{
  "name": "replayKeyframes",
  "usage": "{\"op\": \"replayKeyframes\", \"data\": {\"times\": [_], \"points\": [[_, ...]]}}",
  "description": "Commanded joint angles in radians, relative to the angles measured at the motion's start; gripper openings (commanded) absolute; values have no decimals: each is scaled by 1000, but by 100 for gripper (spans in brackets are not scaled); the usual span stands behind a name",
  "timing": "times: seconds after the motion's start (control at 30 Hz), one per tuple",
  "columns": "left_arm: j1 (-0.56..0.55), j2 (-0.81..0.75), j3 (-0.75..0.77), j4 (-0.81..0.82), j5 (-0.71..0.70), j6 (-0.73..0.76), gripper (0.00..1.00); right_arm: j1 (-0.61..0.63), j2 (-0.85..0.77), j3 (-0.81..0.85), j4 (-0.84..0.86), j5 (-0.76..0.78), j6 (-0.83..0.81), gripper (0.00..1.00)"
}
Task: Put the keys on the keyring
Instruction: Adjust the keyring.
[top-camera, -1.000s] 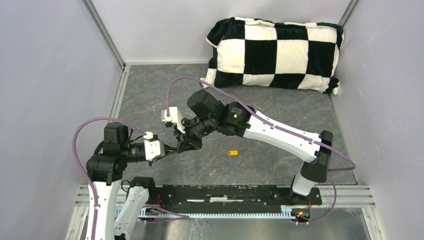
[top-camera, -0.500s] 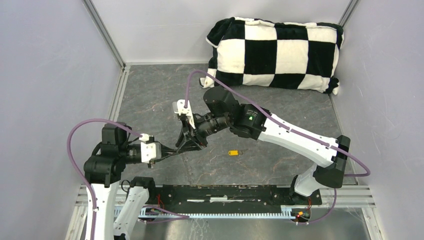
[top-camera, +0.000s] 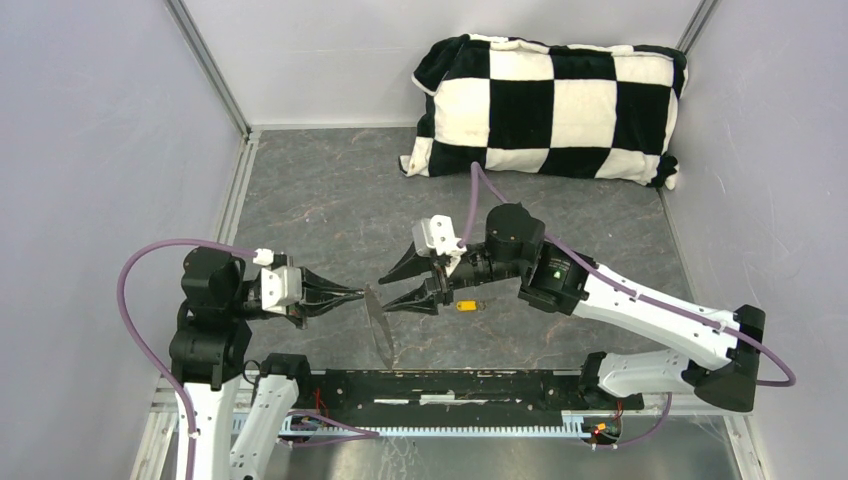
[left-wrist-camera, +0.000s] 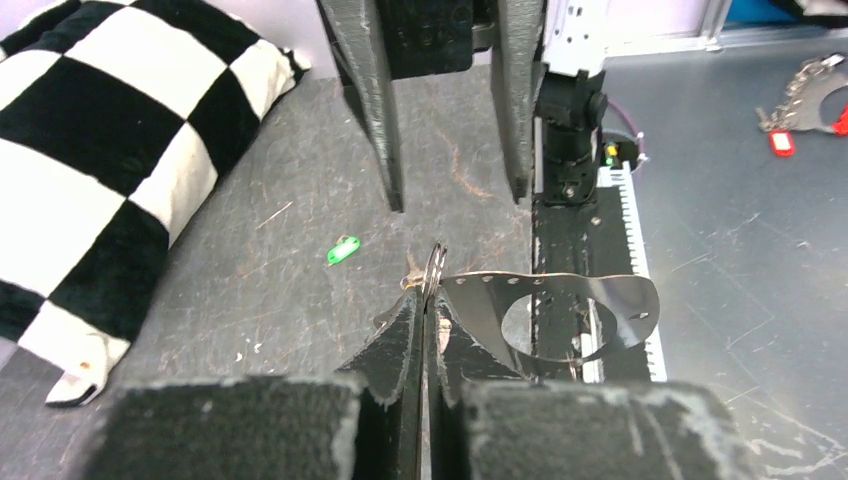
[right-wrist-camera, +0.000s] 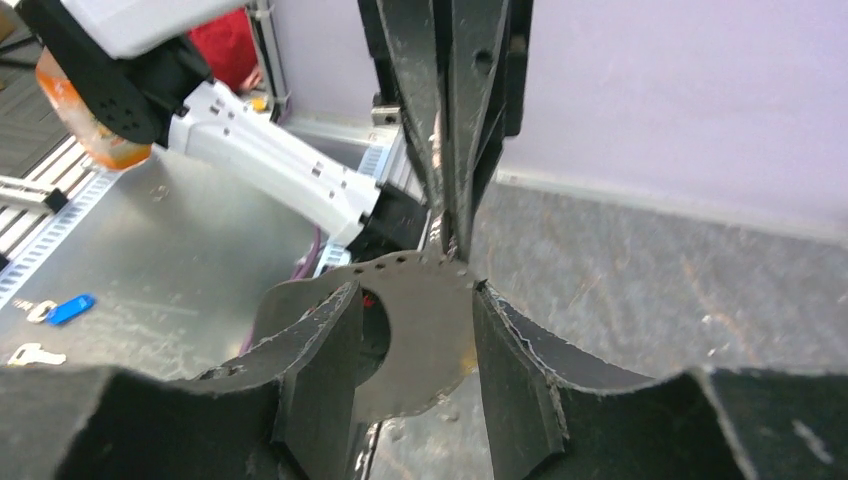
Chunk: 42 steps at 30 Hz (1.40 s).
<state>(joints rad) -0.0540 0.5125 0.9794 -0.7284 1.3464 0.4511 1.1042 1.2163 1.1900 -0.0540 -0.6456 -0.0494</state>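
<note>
Your left arm (top-camera: 200, 420) and right arm (top-camera: 640, 310) are white shells over black joints, each trailing a purple cable (top-camera: 190, 241). A green light (top-camera: 556, 271) dots the right one. Left claw (top-camera: 358, 293) and right claw (top-camera: 383, 295): black, rough, tapered.

Left gripper (top-camera: 358, 295) clamped shut; right gripper (top-camera: 388, 294) jaws spread, facing it, tips close together.

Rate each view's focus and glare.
Top external: evenly lit, sharp; yellow key crisp. Left wrist: its jaws blur at the bottom edge; green key clear. Right wrist: near jaws soft, keyring dull, without glare.
</note>
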Motion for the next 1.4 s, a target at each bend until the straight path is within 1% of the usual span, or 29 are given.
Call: {"op": "replayKeyframes", "data": {"times": [0.0, 0.23, 0.33, 0.7, 0.73, 0.77, 0.83, 0.9, 0.93, 1.03, 1.07, 1.1, 1.13, 1.17, 1.2, 1.23, 1.3, 1.37], "points": [[1, 6, 10, 128, 75, -152, 2, -1, -10, -41, 260, 32, 32, 50], [2, 19, 35, 131, 74, -151, 2, 0, 16, -51, 331, 15, 83, 50], [1, 21, 32, 132, 74, -149, 2, 3, 28, -51, 348, 5, 100, 47], [1, 29, 39, 135, 69, -153, 2, 22, 60, -52, 333, -8, 102, 43], [1, 29, 39, 134, 70, -154, 2, 21, 63, -50, 332, -7, 100, 40], [1, 29, 39, 135, 71, -155, 2, 21, 67, -49, 330, -3, 101, 34], [1, 27, 38, 134, 73, -158, 2, 22, 74, -41, 325, 0, 100, 21], [1, 24, 35, 135, 81, -159, 2, 23, 82, -24, 305, 10, 96, 6], [1, 22, 34, 134, 85, -160, 2, 22, 86, -13, 278, 20, 87, 1], [1, 12, 20, 135, 86, -160, 3, 24, 92, 28, 177, 69, 57, 0], [1, 6, 15, 128, 80, -146, 12, 23, 93, 45, 133, 93, 27, 1], [1, 2, 13, 98, 54, -104, 27, 23, 97, 71, 70, 109, 6, 0], [1, -3, 16, 41, 11, -38, 39, 23, 101, 96, 13, 128, -14, 0], [2, -8, 24, -11, -26, 35, 46, 22, 106, 114, -45, 141, -29, 1], [1, -11, 27, -64, -67, 108, 50, 23, 112, 138, -91, 150, -45, 0], [0, -9, 36, -110, -102, 177, 52, 24, 123, 160, -146, 159, -58, 0], [0, 3, 55, -210, -155, 316, 53, 28, 147, 215, -247, 185, -86, 0], [1, 36, 84, -294, -181, 436, 52, 33, 177, 271, -341, 209, -104, 0]]}}
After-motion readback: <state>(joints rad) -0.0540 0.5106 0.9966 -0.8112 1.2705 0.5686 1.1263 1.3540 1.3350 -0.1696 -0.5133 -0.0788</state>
